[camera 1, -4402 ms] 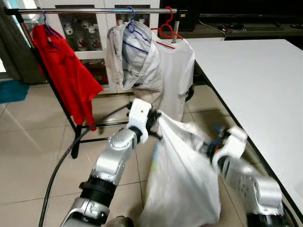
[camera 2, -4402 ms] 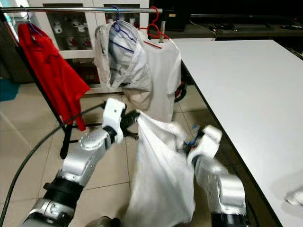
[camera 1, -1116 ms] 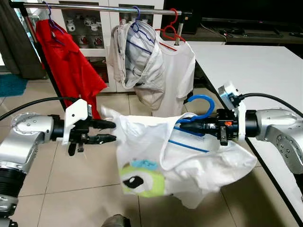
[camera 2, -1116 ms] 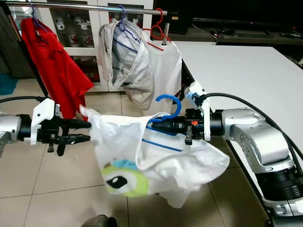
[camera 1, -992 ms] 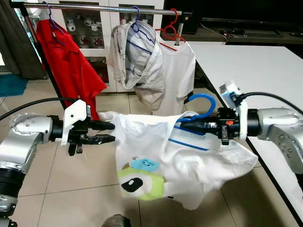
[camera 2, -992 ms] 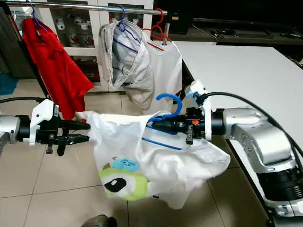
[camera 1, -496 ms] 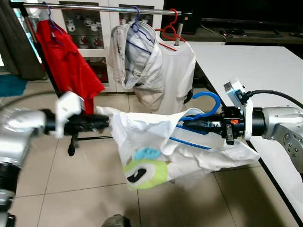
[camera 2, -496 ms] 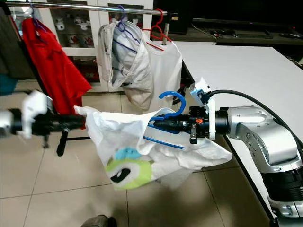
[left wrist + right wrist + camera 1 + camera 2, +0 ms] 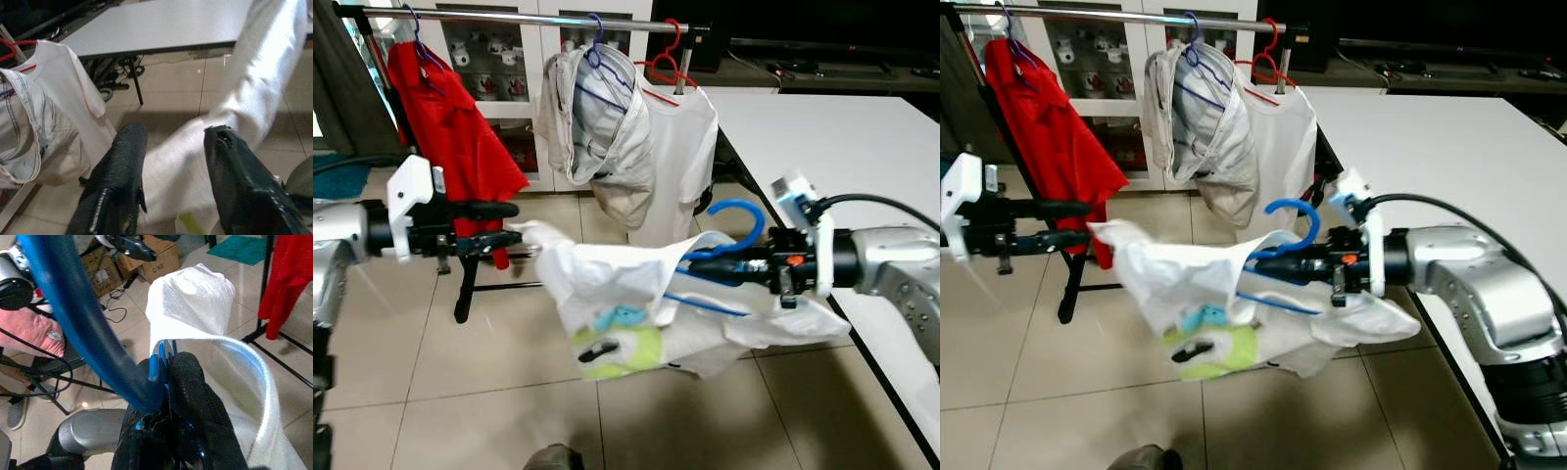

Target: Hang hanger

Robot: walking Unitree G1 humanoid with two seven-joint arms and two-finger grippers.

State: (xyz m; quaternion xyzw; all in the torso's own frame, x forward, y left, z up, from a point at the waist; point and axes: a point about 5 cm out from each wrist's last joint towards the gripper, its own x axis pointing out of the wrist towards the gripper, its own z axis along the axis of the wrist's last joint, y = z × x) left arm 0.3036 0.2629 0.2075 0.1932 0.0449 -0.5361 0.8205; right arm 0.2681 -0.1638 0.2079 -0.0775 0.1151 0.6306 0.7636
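Observation:
My right gripper (image 9: 705, 269) is shut on a blue hanger (image 9: 736, 210), held level at about waist height with its hook up. A white T-shirt (image 9: 607, 274) with a green cartoon print is draped over that hanger and sags below it. My left gripper (image 9: 514, 223) is out to the left with its fingers apart. The shirt's sleeve tip (image 9: 530, 233) ends right at the fingertips, and I cannot tell if it touches them. In the left wrist view the two fingers (image 9: 122, 166) stand apart with white cloth beyond them. The right wrist view shows fingers (image 9: 188, 382) clamped on the blue bar.
A clothes rail (image 9: 509, 17) runs across the back, carrying a red shirt (image 9: 450, 117), a pale jacket (image 9: 602, 127) on a blue hanger and a white T-shirt (image 9: 683, 147) on a red hanger. A white table (image 9: 822, 127) stands to the right. A cable trails over the tiled floor.
My left gripper has drawn back to the left and risen a little. The white shirt has come up higher with the blue hanger. The right gripper has risen and turned.

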